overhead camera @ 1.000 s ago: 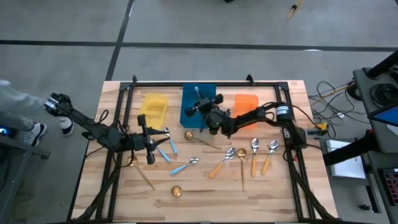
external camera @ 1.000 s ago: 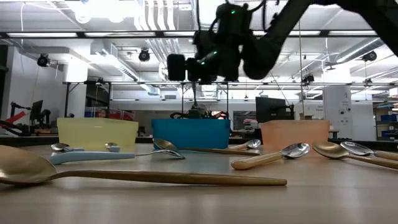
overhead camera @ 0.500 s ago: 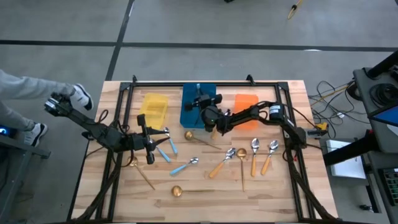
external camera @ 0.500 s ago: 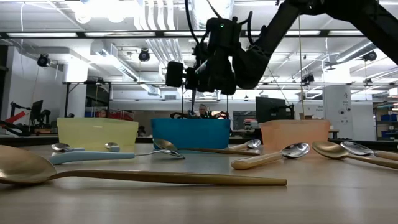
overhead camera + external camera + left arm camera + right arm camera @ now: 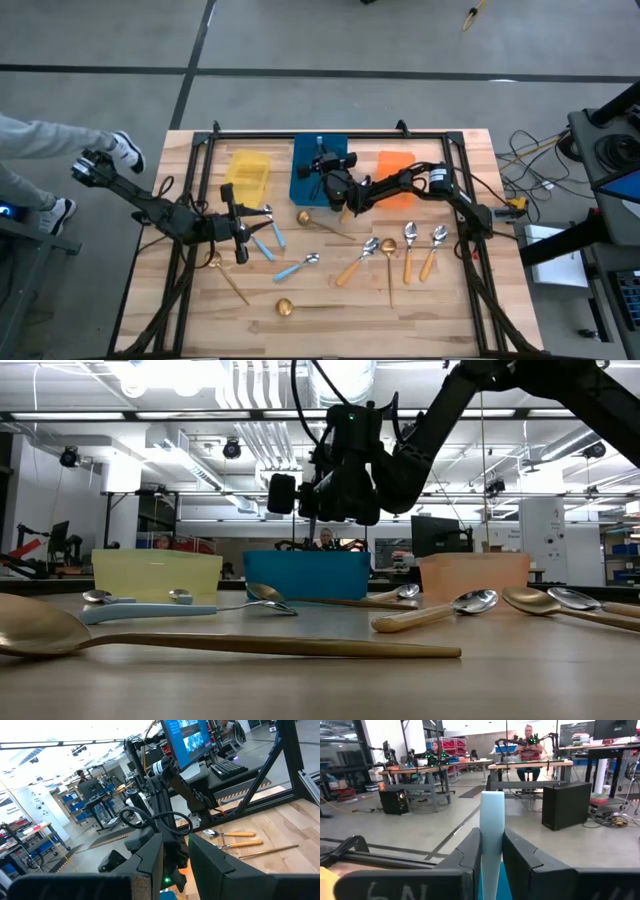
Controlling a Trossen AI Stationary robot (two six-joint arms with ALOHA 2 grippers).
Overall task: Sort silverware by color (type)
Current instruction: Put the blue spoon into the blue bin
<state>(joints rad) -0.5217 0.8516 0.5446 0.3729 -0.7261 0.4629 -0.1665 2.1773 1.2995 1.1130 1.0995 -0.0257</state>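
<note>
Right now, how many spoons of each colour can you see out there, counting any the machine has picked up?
Blue-handled spoons: 4 (one of them gripped in the right end effector)
Orange-handled spoons: 4
Gold spoons: 4
Total: 12 spoons in view; anything already lying inside the bins cannot be seen.

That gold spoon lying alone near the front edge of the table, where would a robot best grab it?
Probably on the thin handle of the all-gold spoon, coming straight down from above. It lies flat on the wooden table with its round bowl at the left end; the straight handle runs rightward with bare wood on either side, so fingers could straddle it.
</note>
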